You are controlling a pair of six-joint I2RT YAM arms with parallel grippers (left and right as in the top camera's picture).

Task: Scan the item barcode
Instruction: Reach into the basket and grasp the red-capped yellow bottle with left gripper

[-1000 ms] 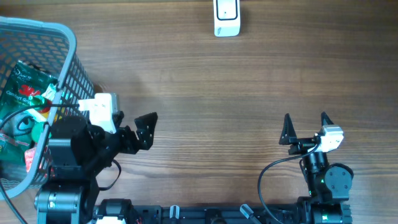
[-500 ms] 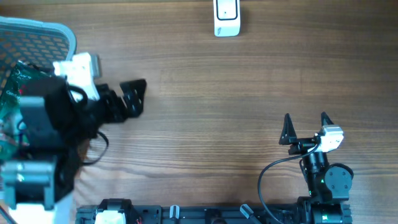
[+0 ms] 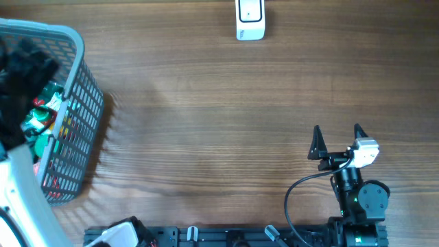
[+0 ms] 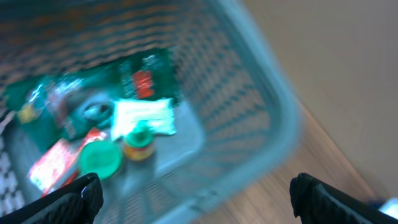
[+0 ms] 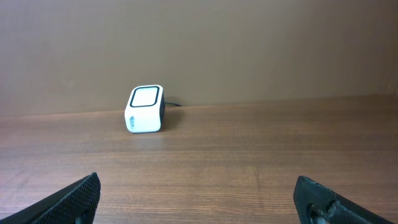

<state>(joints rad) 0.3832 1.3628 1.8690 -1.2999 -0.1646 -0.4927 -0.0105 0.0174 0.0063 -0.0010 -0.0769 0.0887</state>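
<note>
The left claw has swung off the counter to hang spread above the packets in the basket; a pick looks next. The right claw, well apart from the basket, stays spread.

Matt wooden table, smooth plastic scanner

No legible txt; print on pkts in basket too blurred

A mock shop checkout in a robot lab: a grey mesh basket of grocery packets stands at one end of a wooden bench, a small white barcode scanner at its far edge and a cabled robot arm mounted at the near edge.
</note>
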